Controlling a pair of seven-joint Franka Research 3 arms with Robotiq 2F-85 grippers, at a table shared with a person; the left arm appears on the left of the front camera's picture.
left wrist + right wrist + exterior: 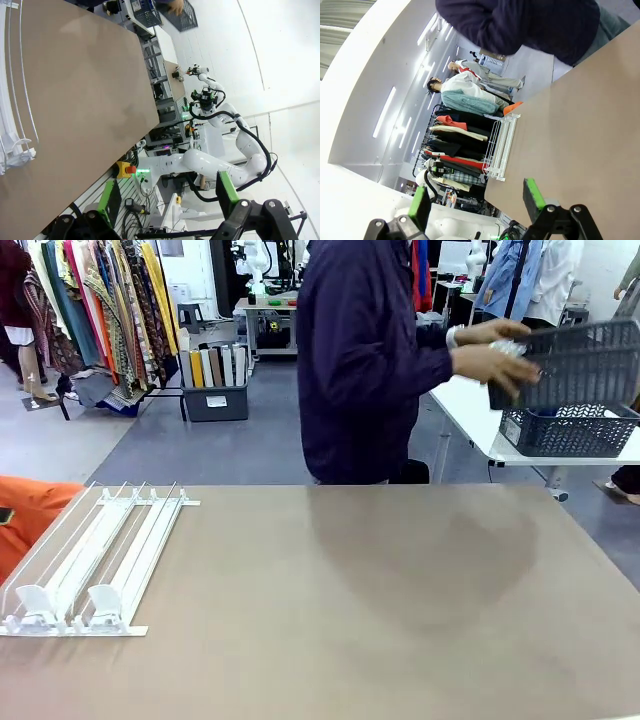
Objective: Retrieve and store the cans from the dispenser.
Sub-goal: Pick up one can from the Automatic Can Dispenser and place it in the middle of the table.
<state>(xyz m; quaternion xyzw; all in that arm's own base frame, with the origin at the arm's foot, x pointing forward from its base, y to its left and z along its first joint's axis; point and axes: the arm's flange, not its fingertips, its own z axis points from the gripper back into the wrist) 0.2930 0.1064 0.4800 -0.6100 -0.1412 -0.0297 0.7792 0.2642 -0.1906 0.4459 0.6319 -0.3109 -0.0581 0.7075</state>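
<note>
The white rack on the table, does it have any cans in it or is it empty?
Empty. The dispenser lies flat on the table with bare rails and nothing in its lanes; only the small white stops sit at its near end.

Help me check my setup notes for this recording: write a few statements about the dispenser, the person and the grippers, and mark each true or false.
1. The dispenser lies on the robot's left part of the table. True.
2. Cans fill the dispenser's lanes. False: the lanes hold no cans.
3. The person's hands hold a dark mesh basket beyond the table's far edge. True.
4. The left gripper is shut on a can. False: its green-padded fingers stand apart with nothing between them.
5. The right gripper is open. True.
6. The person stands at a second mesh basket that sits on the brown table. False: that basket rests on a white table behind.
</note>
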